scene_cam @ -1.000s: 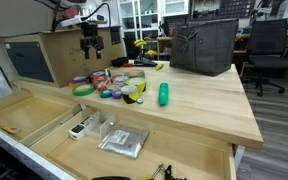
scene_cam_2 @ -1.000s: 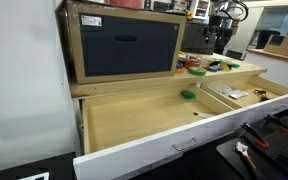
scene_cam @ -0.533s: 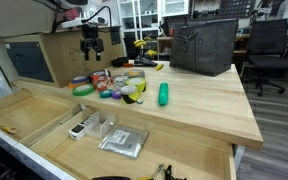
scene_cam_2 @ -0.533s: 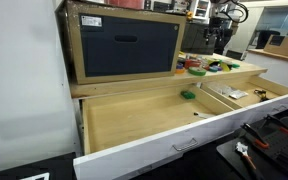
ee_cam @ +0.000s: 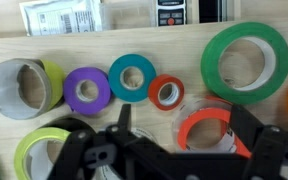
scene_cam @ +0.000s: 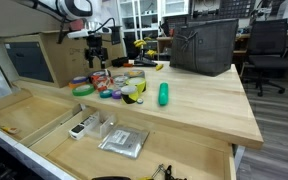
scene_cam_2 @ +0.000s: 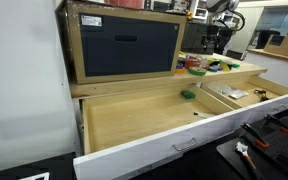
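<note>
Tabletop (scene_cam: pixel 199 105) edge just beside tape rolls (scene_cam: pixel 111 88)

Our arm (scene_cam: pixel 72 8) shows at the upper left of an exterior view as white, rounded segments with darker grey bands at the joints, and a thin black cable (scene_cam: pixel 108 22) loops beside its last link. At its end sits our gripper (scene_cam: pixel 96 52), black and blocky, with two short dark fingers. In an exterior view at the upper right, the same white shells and black gripper (scene_cam_2: pixel 209 40) appear very small. In the wrist view the gripper (ee_cam: pixel 182 125) fills the bottom edge: matte black angular linkage bars and two narrow, blade-like fingers (ee_cam: pixel 124 118) with a wide gap between them; finer markings are too blurred to read
</note>
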### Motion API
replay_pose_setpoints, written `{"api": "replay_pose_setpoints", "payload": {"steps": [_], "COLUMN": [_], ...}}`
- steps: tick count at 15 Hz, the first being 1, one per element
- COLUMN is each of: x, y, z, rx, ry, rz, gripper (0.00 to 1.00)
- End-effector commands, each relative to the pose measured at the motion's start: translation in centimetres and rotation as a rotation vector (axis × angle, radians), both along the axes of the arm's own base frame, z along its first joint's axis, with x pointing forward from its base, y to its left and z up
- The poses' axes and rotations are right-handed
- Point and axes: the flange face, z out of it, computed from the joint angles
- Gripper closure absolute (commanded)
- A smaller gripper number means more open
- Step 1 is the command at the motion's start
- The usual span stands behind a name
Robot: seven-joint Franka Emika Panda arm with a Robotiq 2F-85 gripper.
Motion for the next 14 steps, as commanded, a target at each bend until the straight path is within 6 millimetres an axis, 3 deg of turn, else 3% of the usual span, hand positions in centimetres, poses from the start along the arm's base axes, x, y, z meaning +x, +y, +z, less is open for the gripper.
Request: {"api": "replay_pose_setpoints", "payload": {"steps": [1,6,10,11,14], "x": [0.3,-0.6,-0.8,-0.7,-0.8], "y": [-2.5,-4.6,-5.2,-5.1,-5.1], "z": [-3.4,-8.7,-9.5,-9.5,-10.0], "rx": [-0.004,-0.001,-0.016,-0.016,-0.020], "ry": [-0.014,0.062,0.052,0.045,0.035], "rz": [0.009,0.092,0.127,0.131,0.140], "gripper": [0.28,0.66,0.95,1.00,1.00]}}
